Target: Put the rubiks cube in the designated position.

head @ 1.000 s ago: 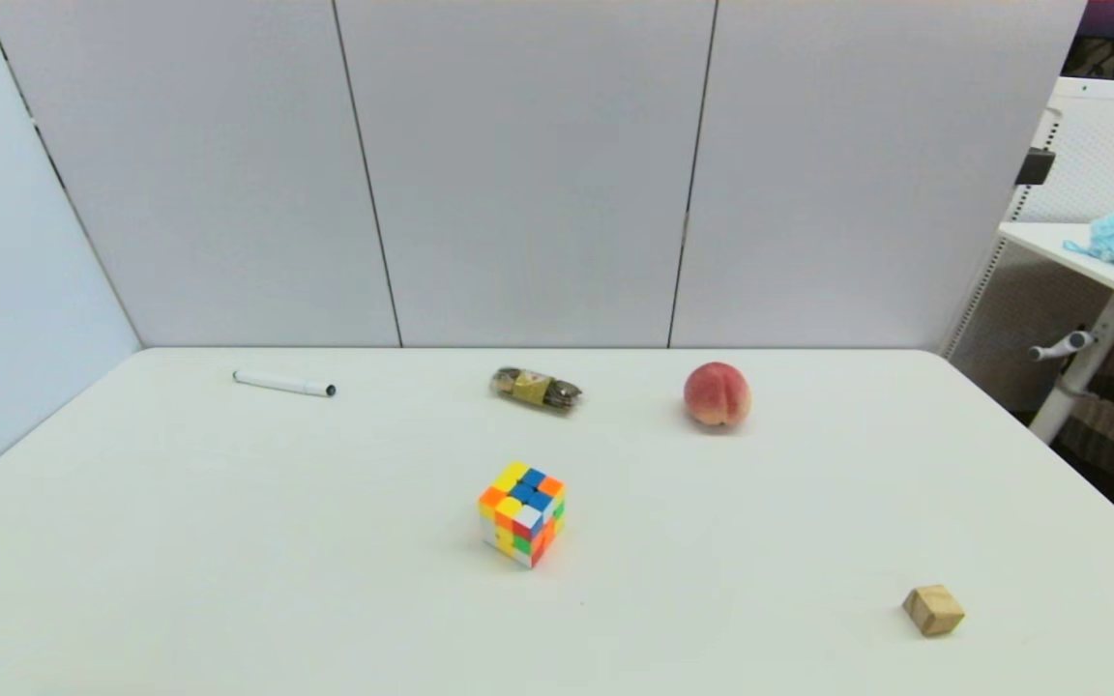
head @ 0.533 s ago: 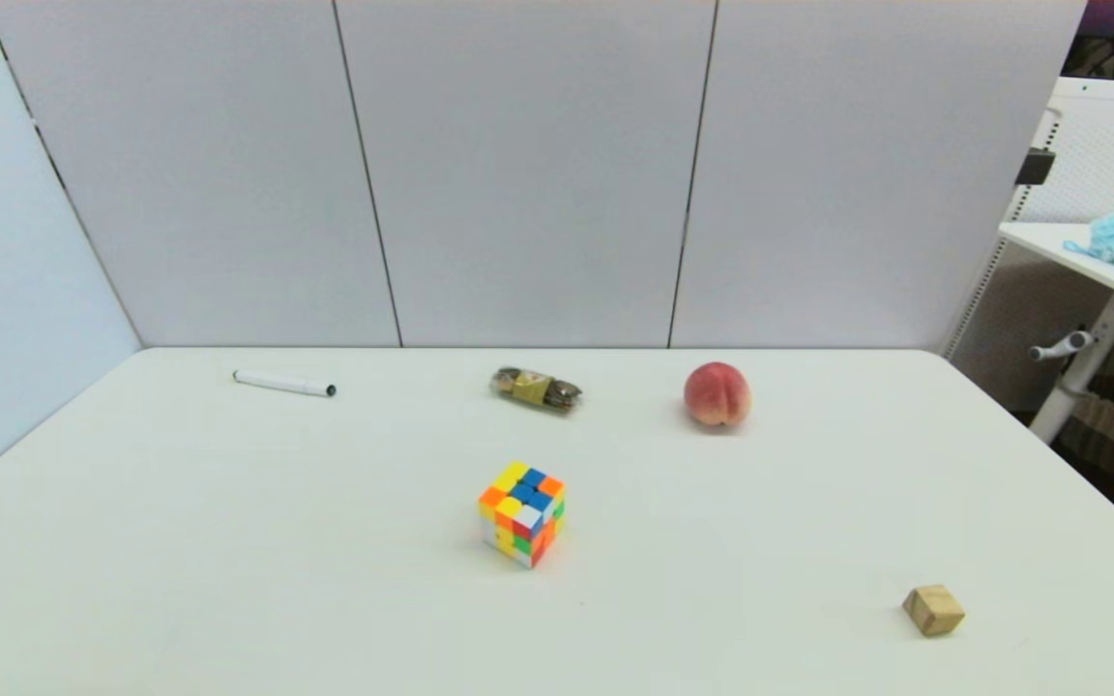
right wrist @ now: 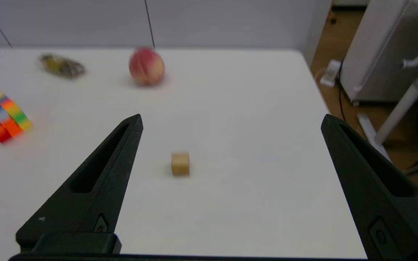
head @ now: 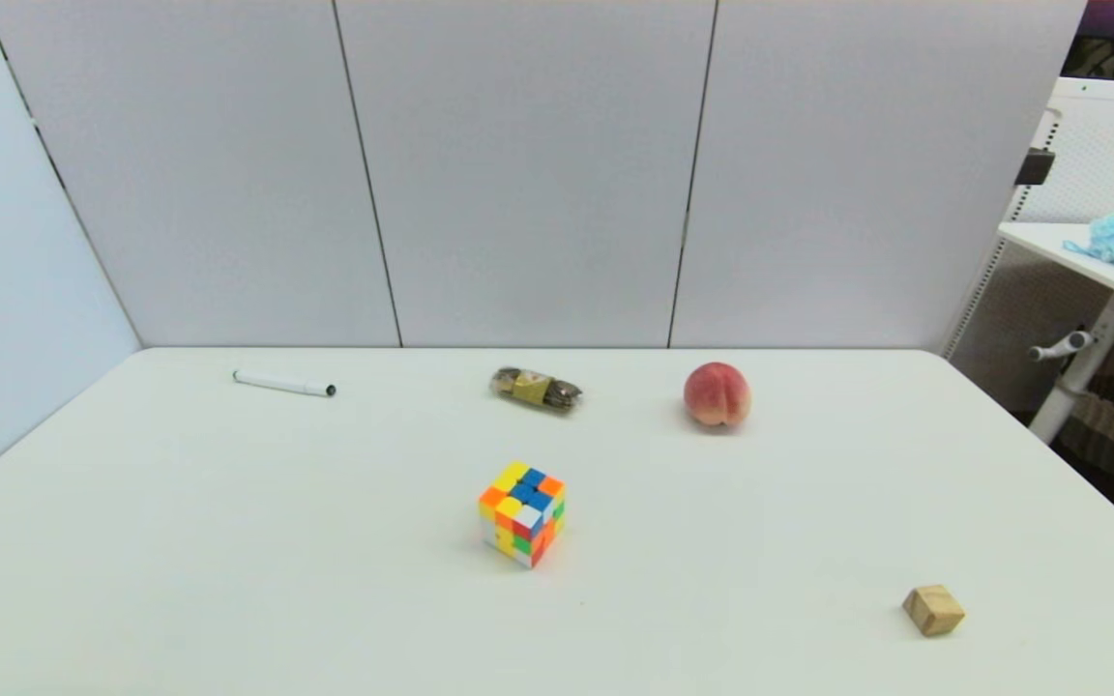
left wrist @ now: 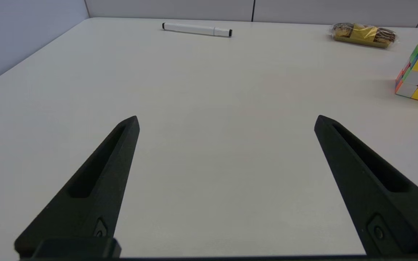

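Both tools are spread wide and empty, the left low over the near counter [head: 228, 580], the right higher and rising: left tool [left wrist: 226, 121], right tool [right wrist: 232, 119]. Risk: neither is lined up, so a reach could knock the cube [head: 521, 512] or take the wooden block [head: 933, 610]. The cube sits mid-counter, at two o'clock from the left tool, ten o'clock from the right

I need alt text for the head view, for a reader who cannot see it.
A scrambled rubiks cube sits alone near the middle of a white table. Along the far edge lie a white marker, a wrapped snack and a peach; a small wooden cube sits near right. No gripper is visible.
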### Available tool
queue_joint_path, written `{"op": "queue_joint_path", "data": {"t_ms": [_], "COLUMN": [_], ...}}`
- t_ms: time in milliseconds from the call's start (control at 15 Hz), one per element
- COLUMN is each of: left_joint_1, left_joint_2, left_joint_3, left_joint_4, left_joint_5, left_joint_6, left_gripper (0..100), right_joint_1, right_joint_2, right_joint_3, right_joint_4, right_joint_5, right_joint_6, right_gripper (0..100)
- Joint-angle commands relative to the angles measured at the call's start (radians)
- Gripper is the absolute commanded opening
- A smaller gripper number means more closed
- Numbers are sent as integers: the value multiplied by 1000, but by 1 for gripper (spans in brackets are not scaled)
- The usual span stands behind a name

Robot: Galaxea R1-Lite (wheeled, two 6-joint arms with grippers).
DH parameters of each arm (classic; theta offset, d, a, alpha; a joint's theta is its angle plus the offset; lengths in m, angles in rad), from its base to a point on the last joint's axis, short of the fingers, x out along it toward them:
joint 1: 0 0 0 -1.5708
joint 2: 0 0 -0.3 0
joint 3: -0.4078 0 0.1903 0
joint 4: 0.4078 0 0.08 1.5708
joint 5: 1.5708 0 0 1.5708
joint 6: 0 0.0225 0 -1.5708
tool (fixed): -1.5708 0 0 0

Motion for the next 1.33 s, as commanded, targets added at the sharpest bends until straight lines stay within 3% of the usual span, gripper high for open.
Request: {"op": "queue_joint_path", "data": {"t_ms": [67, 267, 467, 600, 733, 933, 1333], "left_joint_1": [0, 0, 0, 0, 0, 0, 0], "left_joint_2": [2, 2, 2, 2, 2, 2, 2], "left_joint_3": [0, 0, 0, 0, 0, 0, 0], "left_joint_4": [1, 1, -2, 1, -2, 1, -2], "left_joint_5": [0, 0, 0, 0, 0, 0, 0], "left_joint_6": [0, 0, 0, 0, 0, 0, 0], "left_gripper": [100, 100, 100, 100, 100, 100, 100], "right_joint_1": [135, 332, 508, 635, 734, 795, 859], "right_joint_2": [275, 459, 622, 732, 843, 1019, 1355], "right_joint_3": [-225, -425, -577, -656, -690, -712, -724], "right_joint_4": [3, 16, 16, 14, 13, 13, 3], "right_joint_5": [24, 35, 157, 193, 200, 199, 194], "right_joint_6": [-63, -68, -79, -94, -166, -232, -232], "right_gripper": [100, 100, 100, 100, 100, 100, 100]}}
